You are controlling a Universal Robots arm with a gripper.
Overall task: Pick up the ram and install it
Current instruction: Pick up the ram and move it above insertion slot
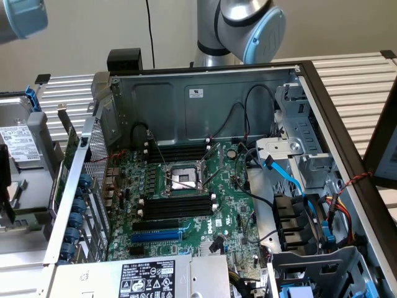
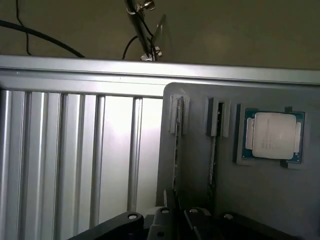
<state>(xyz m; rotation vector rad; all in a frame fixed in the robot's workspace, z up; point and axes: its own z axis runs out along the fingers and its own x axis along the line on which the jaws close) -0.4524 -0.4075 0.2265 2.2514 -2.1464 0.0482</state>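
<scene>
In the wrist view, a ribbed silver aluminium table surface [image 2: 75, 160] is seen beside the edge of a flat grey plastic holder tray [image 2: 195, 165]. The ram [image 2: 176, 150], a long thin circuit-board stick, is stood on edge in a narrow slot just inside that edge. Its long axis is laid parallel to the ribs, with one end at the black gripper [image 2: 175, 222]. Whether the gripper is clenched on it cannot be told. A square silver processor chip [image 2: 274, 136] is seated well apart. In the exterior view, black empty memory slots [image 1: 177, 205] are uncovered inside the grey metal computer case [image 1: 173, 105].
</scene>
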